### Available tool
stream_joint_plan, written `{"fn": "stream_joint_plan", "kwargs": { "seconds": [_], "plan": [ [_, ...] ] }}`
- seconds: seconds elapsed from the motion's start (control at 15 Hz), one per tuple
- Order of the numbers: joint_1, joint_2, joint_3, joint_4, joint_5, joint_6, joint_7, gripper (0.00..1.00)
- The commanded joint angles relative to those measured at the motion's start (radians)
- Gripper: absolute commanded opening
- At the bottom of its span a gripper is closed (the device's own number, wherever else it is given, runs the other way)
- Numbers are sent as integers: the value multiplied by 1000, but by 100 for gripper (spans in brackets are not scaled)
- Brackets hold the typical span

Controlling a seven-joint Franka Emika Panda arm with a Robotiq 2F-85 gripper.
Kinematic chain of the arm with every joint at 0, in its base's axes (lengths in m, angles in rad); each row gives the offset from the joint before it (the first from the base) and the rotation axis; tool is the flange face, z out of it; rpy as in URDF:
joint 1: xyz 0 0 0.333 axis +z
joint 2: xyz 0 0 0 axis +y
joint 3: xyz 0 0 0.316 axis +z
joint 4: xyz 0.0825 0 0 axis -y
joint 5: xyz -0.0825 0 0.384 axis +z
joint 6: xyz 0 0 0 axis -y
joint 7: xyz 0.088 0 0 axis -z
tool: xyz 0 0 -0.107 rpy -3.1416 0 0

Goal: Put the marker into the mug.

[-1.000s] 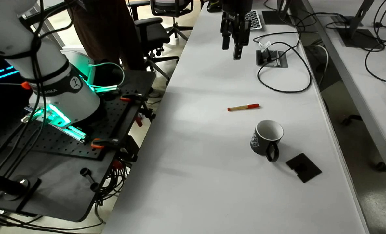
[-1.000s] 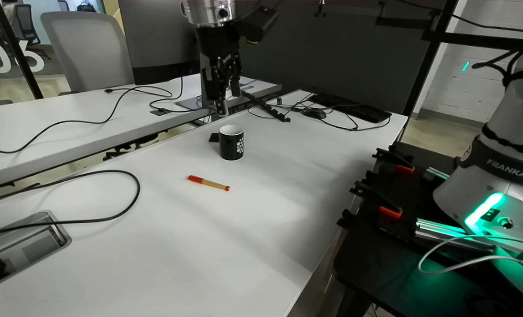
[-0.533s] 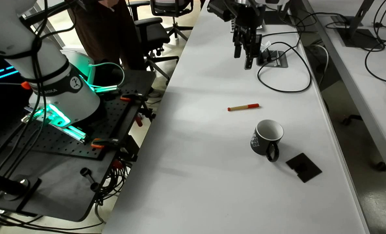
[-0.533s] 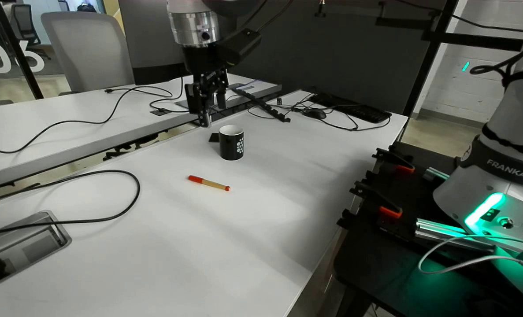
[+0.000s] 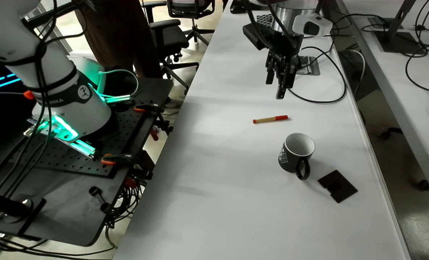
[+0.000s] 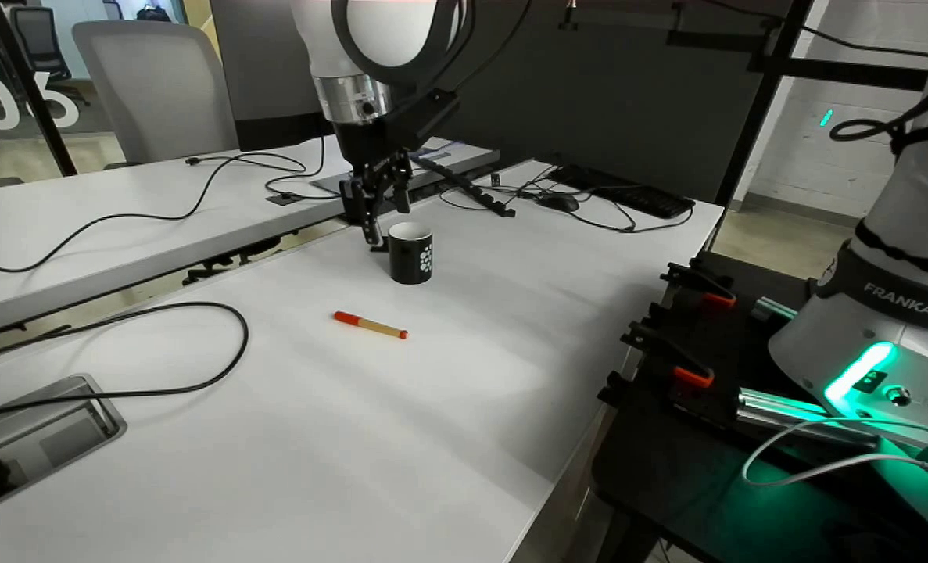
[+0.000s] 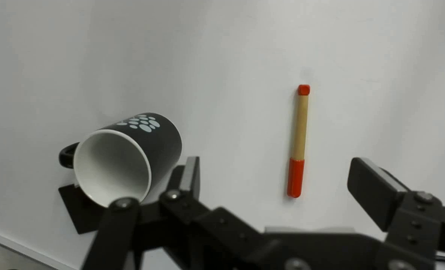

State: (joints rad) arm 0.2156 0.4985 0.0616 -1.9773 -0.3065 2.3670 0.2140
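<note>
Fingers (image 7: 372, 195) stood wide apart, empty; we figured that was to straddle the marker (image 7: 300, 135), lying flat. Mug (image 6: 409, 256) stood mouth up, presumably to receive it.

Red-ended tan marker (image 7: 300, 138), black mug (image 7: 155, 144) with pale spots, white inside

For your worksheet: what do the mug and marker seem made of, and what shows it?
The mug: probably glazed ceramic, judging by its smooth white inside and the highlights on its handle. The marker: its red cap likely plastic, smooth and slightly shiny; the tan barrel looks duller, perhaps plastic or wood.
</note>
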Motion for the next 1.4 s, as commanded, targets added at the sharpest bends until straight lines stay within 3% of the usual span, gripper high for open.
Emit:
{"fn": "stream_joint_plan", "kwargs": {
  "seconds": [0.0,1.33],
  "plan": [
    [12,0,-12,3,9,-1,-6,100],
    [51,288,2,234,77,68,-34,100]
  ]
}}
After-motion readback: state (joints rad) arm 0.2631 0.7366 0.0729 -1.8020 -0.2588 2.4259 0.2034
